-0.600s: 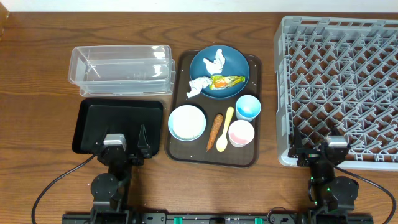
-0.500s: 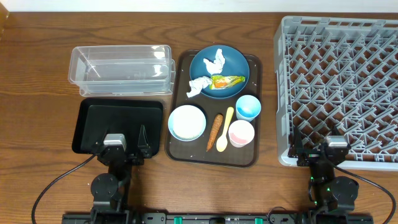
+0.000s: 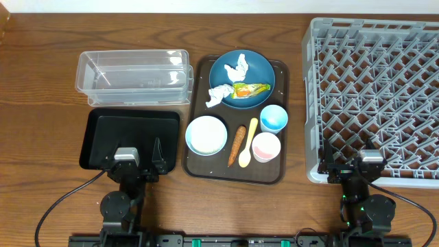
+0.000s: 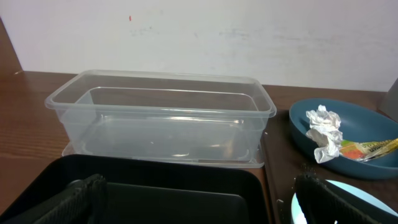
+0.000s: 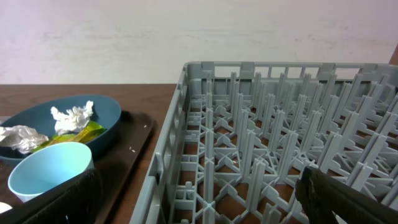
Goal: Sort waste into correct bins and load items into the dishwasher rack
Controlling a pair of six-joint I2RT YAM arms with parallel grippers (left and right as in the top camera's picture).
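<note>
Nothing had shifted since the frames just before; both arms and every object sat where they had been.

At the far left, the clear tub stood with nothing visible inside, and the black tray lay just near of it. The left gripper hung over the tray's near edge, its fingers spread wide and holding nothing.

Right of these lay the brown serving tray. At its far end sat the dark blue plate, carrying two wads of crumpled tissue and the yellow-orange wrapper. Near of the plate, the white bowl stood on the left. The carrot stick and the yellow spoon lay side by side in the middle. The light blue cup and the pink cup stood on the right, both upright.

At the far right, the grey dishwasher rack sat with no items loaded. The right gripper hung at the rack's near edge, fingers likewise spread wide and holding nothing.
</note>
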